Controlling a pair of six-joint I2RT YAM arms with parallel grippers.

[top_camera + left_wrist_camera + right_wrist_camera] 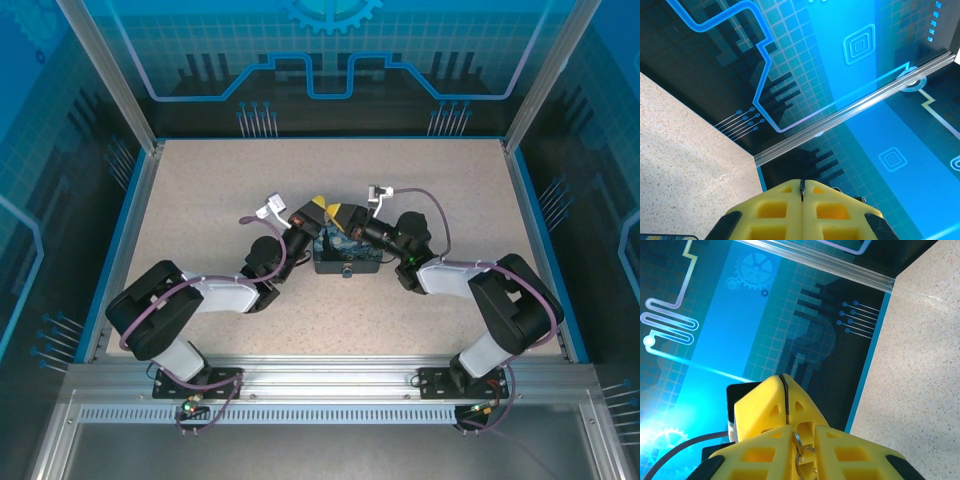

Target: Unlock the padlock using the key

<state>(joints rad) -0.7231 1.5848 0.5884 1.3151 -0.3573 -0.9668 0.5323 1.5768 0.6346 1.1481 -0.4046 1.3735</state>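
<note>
left gripper [318, 205], centre of the top view, is clenched, its fingers [785, 197] pressed together. just below it, the box [326, 263] carries the padlock [347, 270] on its lower edge. right gripper [347, 213], just beside the left, is still part open around a metal ring [802, 454].

Both arms bend inward and their wrists meet in the middle, the fingertips just beside each other. The left gripper [801, 183] has its fingers pressed fully together. The right gripper [801, 436] has its fingers nearly together, not yet closed on a thin metal ring [801, 454].
</note>
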